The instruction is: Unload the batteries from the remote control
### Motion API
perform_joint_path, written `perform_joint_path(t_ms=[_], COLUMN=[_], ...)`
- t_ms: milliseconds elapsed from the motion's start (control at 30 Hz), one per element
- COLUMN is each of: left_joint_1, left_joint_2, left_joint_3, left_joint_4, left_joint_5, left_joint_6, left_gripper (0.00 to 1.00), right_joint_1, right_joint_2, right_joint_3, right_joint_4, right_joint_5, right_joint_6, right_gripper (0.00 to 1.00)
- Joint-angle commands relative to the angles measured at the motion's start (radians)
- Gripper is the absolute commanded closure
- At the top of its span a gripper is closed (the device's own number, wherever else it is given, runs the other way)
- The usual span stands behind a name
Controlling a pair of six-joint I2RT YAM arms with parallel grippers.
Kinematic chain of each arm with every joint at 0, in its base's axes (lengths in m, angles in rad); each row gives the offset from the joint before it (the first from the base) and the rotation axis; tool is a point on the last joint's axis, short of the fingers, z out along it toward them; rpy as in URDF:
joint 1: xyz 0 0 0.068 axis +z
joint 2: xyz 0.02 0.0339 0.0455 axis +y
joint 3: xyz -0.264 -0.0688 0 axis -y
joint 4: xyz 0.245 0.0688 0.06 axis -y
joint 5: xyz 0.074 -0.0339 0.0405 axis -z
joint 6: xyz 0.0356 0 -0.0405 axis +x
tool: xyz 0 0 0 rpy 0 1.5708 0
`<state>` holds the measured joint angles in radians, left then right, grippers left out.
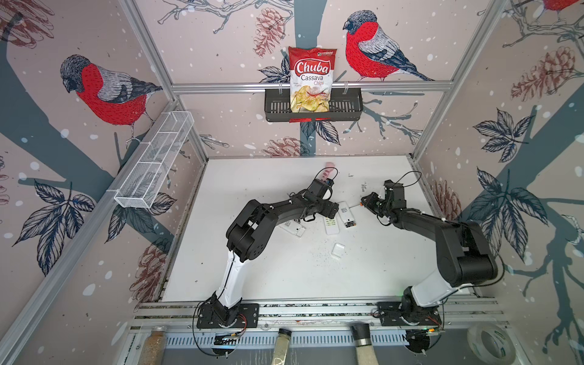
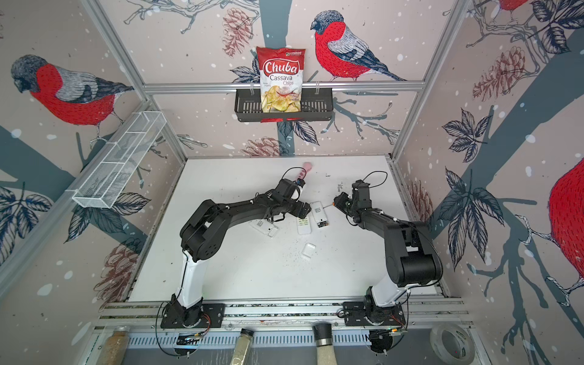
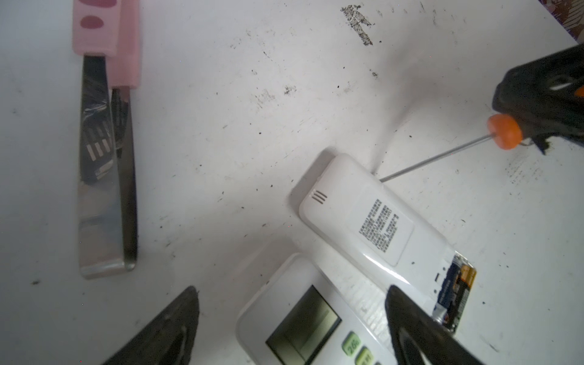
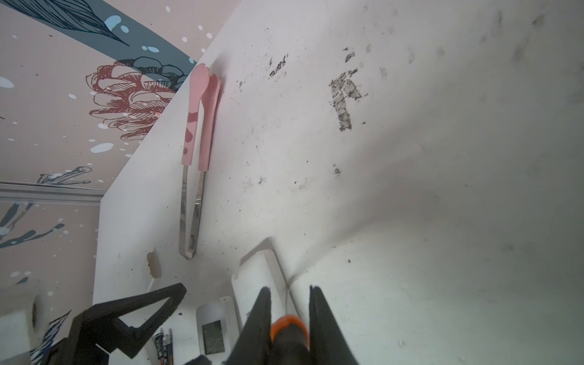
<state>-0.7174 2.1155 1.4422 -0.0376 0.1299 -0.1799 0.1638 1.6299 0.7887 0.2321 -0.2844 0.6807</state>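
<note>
Now, in a top view the face-down remote [image 1: 346, 212] lies mid-table, with its batteries [image 1: 350, 224] seated in the uncovered bay at its 5 o'clock end. The right gripper [image 1: 368, 200] sits at the remote's 2 o'clock and the left gripper [image 1: 331, 207] at its 9. Over to the left wrist view: the left gripper gapes wide and empty, one finger [image 3: 417, 328] just beside that bay, probably ready to steady the casing. The screwdriver [image 3: 442, 156] tip meets the remote's long side. Right wrist view: the right gripper is clenched on the screwdriver's handle, held as a prying tool, I'd say.
</note>
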Motion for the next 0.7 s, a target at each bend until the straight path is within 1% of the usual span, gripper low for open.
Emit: perform_joint_path(t_ms=[0, 200, 333, 433, 567, 667], left_joint_1=[0.001, 0.001, -0.002, -0.010, -0.038, -0.042], left_joint_2=[-0.017, -0.015, 0.007, 0.026, 0.056, 0.064], left_joint_3=[-0.010, -0.004, 0.047, 0.085, 0.133, 0.142], left_joint_4=[0.029, 0.026, -0.010, -0.040, -0.086, -0.094], left_joint_5=[-0.009, -0.033, -0.047, -0.060, -0.104, -0.100], left_joint_6=[-0.007, 0.006, 0.028, 0.049, 0.080, 0.088], left_gripper=[0.09, 0.09, 0.09, 0.09, 0.09, 0.10], right_joint_1=[0.011, 0.002, -0.009, -0.019, -0.031, -0.042], right_joint_2=[0.020, -0.013, -0.097, -0.172, -0.282, -0.370], right_joint_3=[0.026, 0.052, 0.040, -0.007, -0.100, -0.178], right_joint_4=[0.033, -0.011, -0.063, -0.074, -0.093, -0.106], right_joint_5=[-0.039, -0.017, 0.011, 0.011, 0.010, 0.007], right_joint_6=[0.010, -0.012, -0.039, -0.042, -0.046, -0.046], right_gripper=[1.00, 1.00, 1.00, 1.00, 1.00, 1.00])
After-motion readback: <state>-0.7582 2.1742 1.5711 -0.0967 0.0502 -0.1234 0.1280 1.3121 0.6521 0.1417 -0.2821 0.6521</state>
